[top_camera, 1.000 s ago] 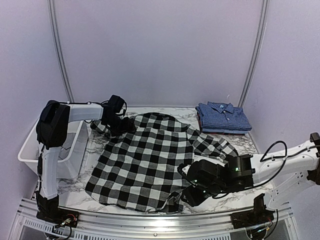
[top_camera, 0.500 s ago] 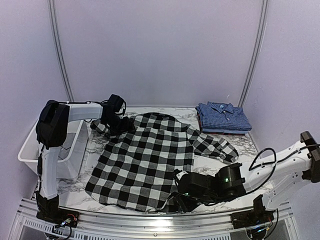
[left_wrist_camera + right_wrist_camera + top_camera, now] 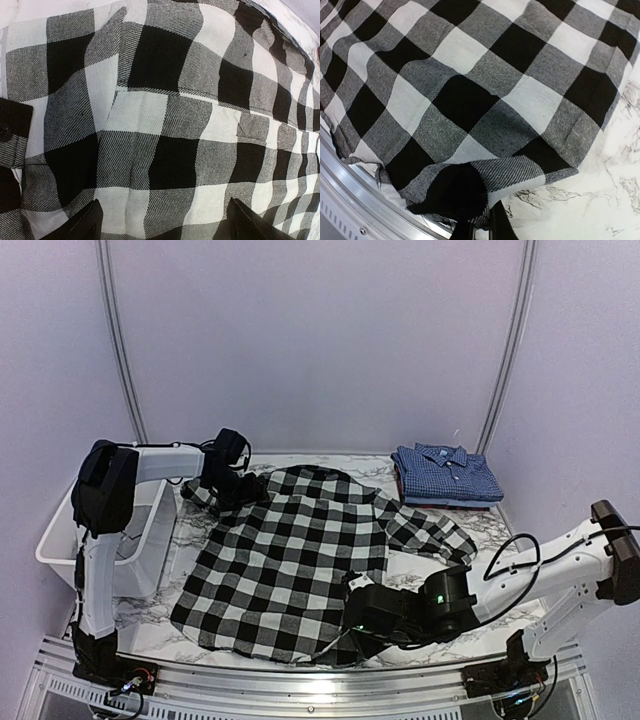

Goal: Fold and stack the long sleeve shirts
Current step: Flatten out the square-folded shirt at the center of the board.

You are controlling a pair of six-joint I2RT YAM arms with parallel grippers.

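Marble counter [image 3: 497, 528] carries the black-and-white buffalo-check shirt [image 3: 290, 560], spread flat at centre with its hem toward the near edge. At the left edge stands the white plastic bin [image 3: 58, 540]. The blue fine-checked collared shirt [image 3: 445, 472] lies folded at the far right corner. The left pincer [image 3: 162, 220] is released, fingers wide apart over the buffalo-check shirt's far-left part. The right pincer [image 3: 477, 227] is clenched on its near hem.

**Five things, three kinds**

Two shirts: one check shirt [image 3: 290, 560] beneath both sets of jaws, one blue shirt [image 3: 445, 472] well beyond the right jaws. One bin [image 3: 60, 540], outside the left jaws. Two grippers: left gripper [image 3: 238, 496], right gripper [image 3: 352, 636].
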